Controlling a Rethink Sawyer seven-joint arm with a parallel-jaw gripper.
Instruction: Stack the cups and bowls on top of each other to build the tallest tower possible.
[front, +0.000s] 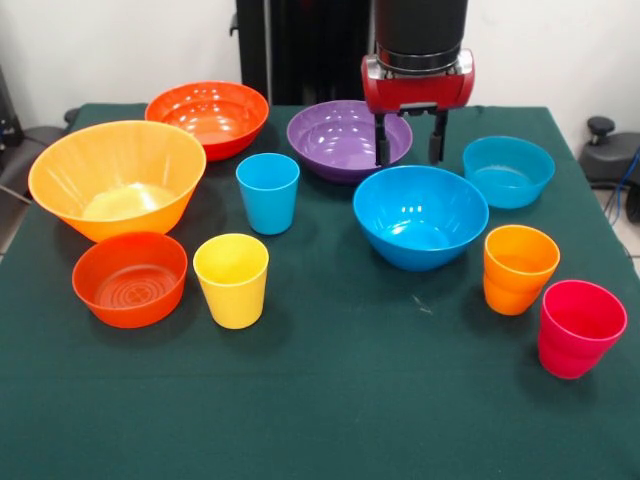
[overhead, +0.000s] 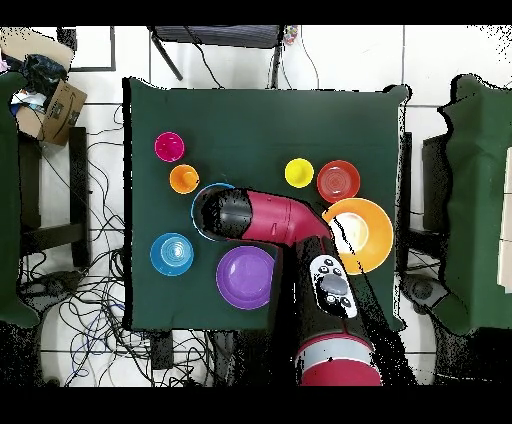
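My gripper (front: 409, 150) hangs open and empty over the large blue bowl (front: 420, 215). All bowls and cups stand apart and upright; no tower is stacked. The large light orange bowl (front: 117, 178), medium red-orange bowl (front: 207, 115) and small red-orange bowl (front: 130, 278) are at the left. The blue cup (front: 267, 192) and yellow cup (front: 231, 280) stand mid-table. The small teal-blue bowl (front: 508, 170), orange cup (front: 519, 268) and pinkish red cup (front: 580, 327) are at the right. In the overhead view the arm (overhead: 270, 218) hides the gripper, the blue cup and most of the large blue bowl (overhead: 199, 199).
Everything stands on a table with a dark green cloth (front: 330, 410). The overhead view shows cables on the floor, a cardboard box (overhead: 60, 105) at the left and another green table (overhead: 480, 200) at the right.
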